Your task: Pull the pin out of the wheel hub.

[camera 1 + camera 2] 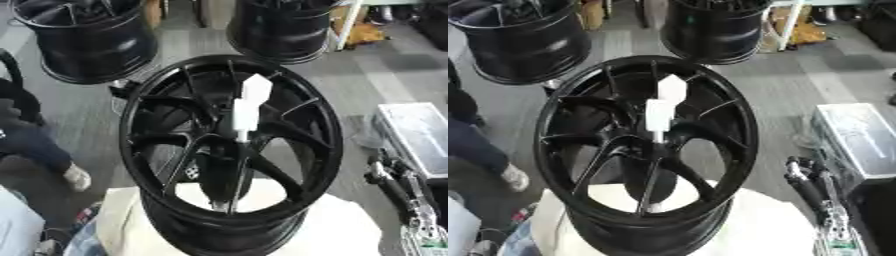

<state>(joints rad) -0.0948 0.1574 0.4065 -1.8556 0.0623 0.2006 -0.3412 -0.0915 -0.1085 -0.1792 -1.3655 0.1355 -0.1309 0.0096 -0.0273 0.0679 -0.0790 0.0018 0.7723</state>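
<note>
A black multi-spoke wheel hub (pixel 325 142) stands tilted on a white-covered stand (pixel 350 227), its face turned up towards me. A white pin (pixel 248 106) sticks out of the hub's centre: a blocky white head on a thin white stem that enters the centre bore. My right hand (pixel 805 176) rests at the lower right, beside the hub and apart from it, fingers straight and pointing forward, holding nothing. No left hand shows in either view.
Two more black wheels (pixel 83 42) (pixel 282 27) stand raised above the grey floor behind. A pale box (pixel 418 134) lies at the right, just beyond my right hand. A person's leg and shoe (pixel 75 177) are at the left.
</note>
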